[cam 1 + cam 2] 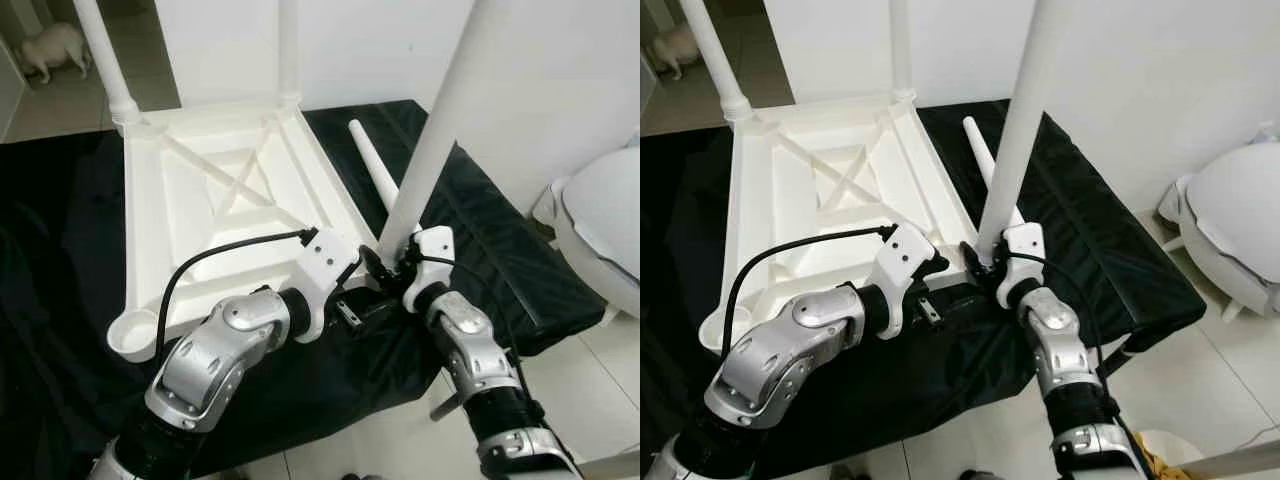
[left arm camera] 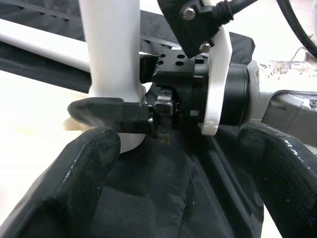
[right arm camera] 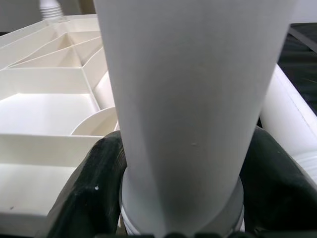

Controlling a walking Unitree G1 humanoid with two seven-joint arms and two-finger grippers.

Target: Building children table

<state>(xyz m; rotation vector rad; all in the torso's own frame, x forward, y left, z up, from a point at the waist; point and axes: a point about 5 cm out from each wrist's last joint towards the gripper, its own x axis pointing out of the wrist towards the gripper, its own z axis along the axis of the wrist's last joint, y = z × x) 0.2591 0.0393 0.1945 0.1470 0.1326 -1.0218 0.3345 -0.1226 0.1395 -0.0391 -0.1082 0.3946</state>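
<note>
- Right gripper (image 1: pixel 392 262): fingers (image 3: pixel 94 183) closed on either side of the base of a white table leg (image 1: pixel 432 150), just above the socket at the near right corner of the tabletop.
- Left gripper (image 2: pixel 163 173): fingers (image 2: pixel 64 193) spread apart, nothing between them; pointed at the same corner, close to the right gripper, not touching the leg.
- Step in hand, judged: seating this leg in its corner socket. The leg is best kept in line with the socket while it is pressed or turned home; a tilt would likely jam it. The grip is best held low on the leg, as it is, for control.
- The tabletop may shift on the cloth under a push; steadying by the left gripper against the frame could help.
- Tabletop (image 1: pixel 215 190): white plastic, lying upside down on a black cloth (image 1: pixel 60 300), ribbed with a cross brace in the middle.
- Two legs are seen standing at the far corners (image 1: pixel 105 60); the near left socket (image 1: pixel 135 335) is empty.
- A spare leg (image 1: pixel 375 170) is lying on the cloth just beside the tabletop's right edge.
- Leg in hand: smooth, tapered, slightly leaning.
</note>
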